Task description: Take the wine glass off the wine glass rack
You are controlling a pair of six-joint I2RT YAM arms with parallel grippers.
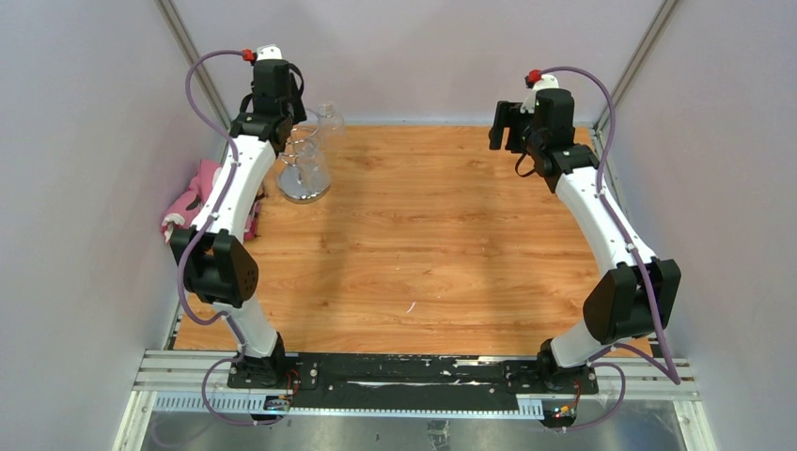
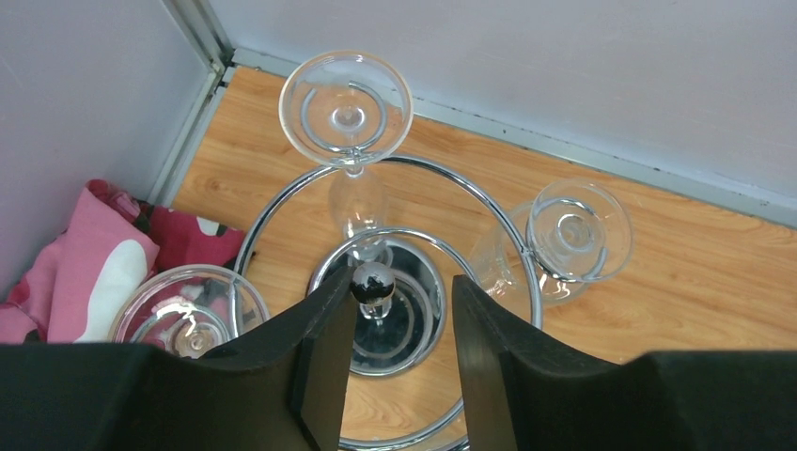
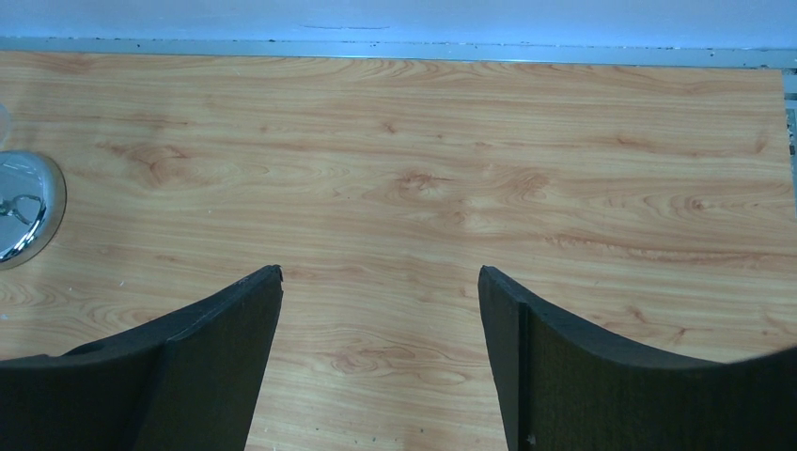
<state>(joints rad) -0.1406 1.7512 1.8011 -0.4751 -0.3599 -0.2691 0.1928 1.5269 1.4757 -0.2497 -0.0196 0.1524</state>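
The chrome wine glass rack stands at the table's far left, its disc base on the wood. In the left wrist view I look straight down on its ball-topped post and wire rings. Three clear wine glasses hang upside down from it: one at the far side, one to the right and one to the near left. My left gripper is open and empty just above the rack, its left finger beside the ball top. My right gripper is open and empty over bare wood at the far right.
A pink and white cloth lies against the left wall beside the rack, also in the left wrist view. The rack's base edge shows at the left of the right wrist view. Grey walls close the table on three sides.
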